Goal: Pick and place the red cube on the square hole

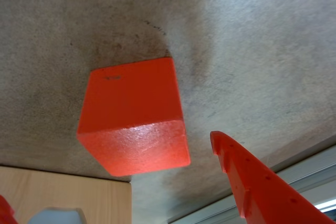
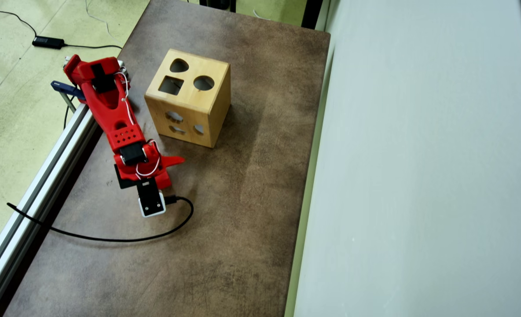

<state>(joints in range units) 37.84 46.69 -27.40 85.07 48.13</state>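
in the wrist view the red cube [image 1: 134, 116] sits on the mottled brown table [image 1: 252, 40], one top edge turned toward the camera. a red finger [image 1: 257, 182] of the gripper [image 1: 107, 195] reaches in from the lower right, apart from the cube, with bare table between them; a sliver of the other finger shows at the lower left corner. the jaws stand wide apart and hold nothing. a corner of the wooden box [image 1: 63, 198] fills the bottom left.

in the overhead view the red arm [image 2: 115, 119] leans out from the table's left edge, bent down over the table, its wrist camera [image 2: 150, 200] trailing a black cable [image 2: 111, 237]. the cube is hidden under the arm here. the wooden box [image 2: 190, 99] stands just right of the arm, and its top face carries the square hole [image 2: 171, 85] beside a round cutout [image 2: 203, 82] and a teardrop cutout [image 2: 179, 66].
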